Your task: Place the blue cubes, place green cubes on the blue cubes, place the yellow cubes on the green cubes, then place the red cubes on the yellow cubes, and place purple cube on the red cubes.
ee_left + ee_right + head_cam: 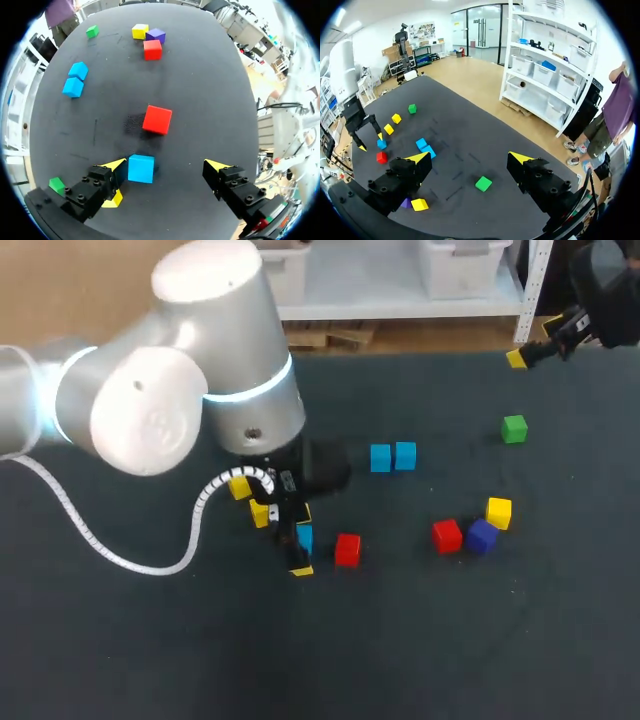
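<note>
My left gripper hangs open low over the table, and a blue cube lies between its fingers, close to one tip, not gripped. A red cube lies just ahead. Beside that finger are a yellow cube and a green cube. Two blue cubes sit side by side mid-table. To the right, a red cube, the purple cube and a yellow cube cluster together. A lone green cube lies near my right gripper, which is open, empty and raised at the far right corner.
The left arm's big wrist hides part of the table left of centre in the head view. In the right wrist view a second yellow cube and the green cube lie behind the left gripper. The table's far edge runs close behind the right gripper.
</note>
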{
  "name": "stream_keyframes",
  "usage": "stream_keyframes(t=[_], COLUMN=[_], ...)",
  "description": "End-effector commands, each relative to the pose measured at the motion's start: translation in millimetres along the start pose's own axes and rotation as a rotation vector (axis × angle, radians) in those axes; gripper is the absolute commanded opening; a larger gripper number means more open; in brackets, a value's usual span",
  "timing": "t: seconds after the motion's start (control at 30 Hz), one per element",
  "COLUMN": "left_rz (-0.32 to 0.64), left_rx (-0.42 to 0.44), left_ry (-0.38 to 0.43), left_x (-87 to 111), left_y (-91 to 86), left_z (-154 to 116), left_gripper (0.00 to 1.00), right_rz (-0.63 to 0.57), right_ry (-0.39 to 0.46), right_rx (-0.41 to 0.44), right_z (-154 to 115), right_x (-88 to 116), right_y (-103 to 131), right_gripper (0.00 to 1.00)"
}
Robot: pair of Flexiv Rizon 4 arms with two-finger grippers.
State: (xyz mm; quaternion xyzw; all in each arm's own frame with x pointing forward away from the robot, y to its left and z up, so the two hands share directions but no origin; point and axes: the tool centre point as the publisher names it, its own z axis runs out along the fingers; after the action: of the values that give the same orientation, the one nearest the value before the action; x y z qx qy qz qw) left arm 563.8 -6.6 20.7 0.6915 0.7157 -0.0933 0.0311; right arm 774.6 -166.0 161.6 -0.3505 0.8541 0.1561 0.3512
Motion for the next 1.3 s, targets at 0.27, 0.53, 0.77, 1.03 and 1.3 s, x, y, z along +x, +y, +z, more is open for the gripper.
stream_keyframes(t=[0.27, 0.53, 0.77, 1.03, 1.3], left_rz=[0.001, 0.013, 0.018, 0.018, 0.006], left_rx=[-0.049, -0.051, -0.076, -0.068, -0.053], left_ry=[0.017, 0.026, 0.037, 0.048, 0.081], left_x=[9.6, 7.7, 7.1, 3.7, -3.1], left_y=[8.9, 14.7, 18.0, 24.3, 61.2], left_z=[11.3, 15.9, 17.3, 13.4, -3.4], left_gripper=[1.0, 0.75, 0.0, 0.0, 0.0], right_rz=[-0.001, -0.001, -0.001, -0.001, -0.001], right_ry=[-0.003, -0.003, -0.003, -0.003, -0.003], right_rx=[-0.001, -0.001, -0.001, -0.001, -0.001], right_z=[0.0, 0.0, 0.0, 0.0, 0.0], right_x=[0.8, 0.8, 0.8, 0.8, 0.8], right_y=[0.0, 0.0, 0.0, 0.0, 0.0], right_gripper=[1.0, 1.0, 1.0, 1.0, 1.0])
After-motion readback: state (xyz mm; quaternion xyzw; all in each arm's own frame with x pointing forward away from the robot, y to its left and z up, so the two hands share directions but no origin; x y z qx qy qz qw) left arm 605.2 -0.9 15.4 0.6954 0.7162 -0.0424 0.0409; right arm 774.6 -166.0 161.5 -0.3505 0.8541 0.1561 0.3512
